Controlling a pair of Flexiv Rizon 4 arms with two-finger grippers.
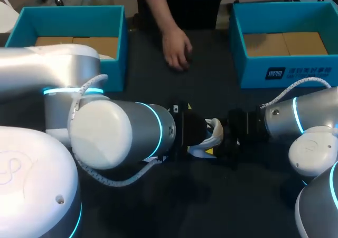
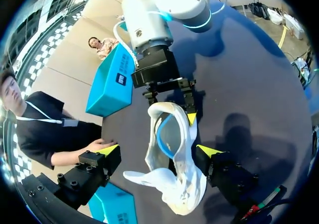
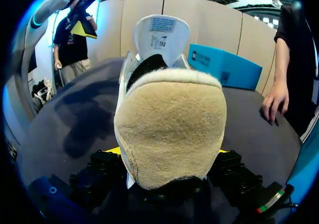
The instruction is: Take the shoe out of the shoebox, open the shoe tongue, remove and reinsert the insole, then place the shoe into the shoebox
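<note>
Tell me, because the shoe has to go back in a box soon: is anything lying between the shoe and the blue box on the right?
Nothing visible does. Only dark table shows between the shoe and that box; a person's hand rests farther left, off that path.

Your table (image 1: 211, 195) presents a dark, matte top with two open teal boxes standing directly on it. The left shoebox (image 1: 68, 18) is at the far-left corner and the right shoebox (image 1: 274, 71) at the far-right corner; they are well apart, both upright with their openings facing up. Between them, near the middle of the far edge, you have a person's hand (image 1: 177, 47) resting palm-down on the surface, reaching in from beyond that edge, and soft shadows lie across the dark top around the middle of the table.
</note>
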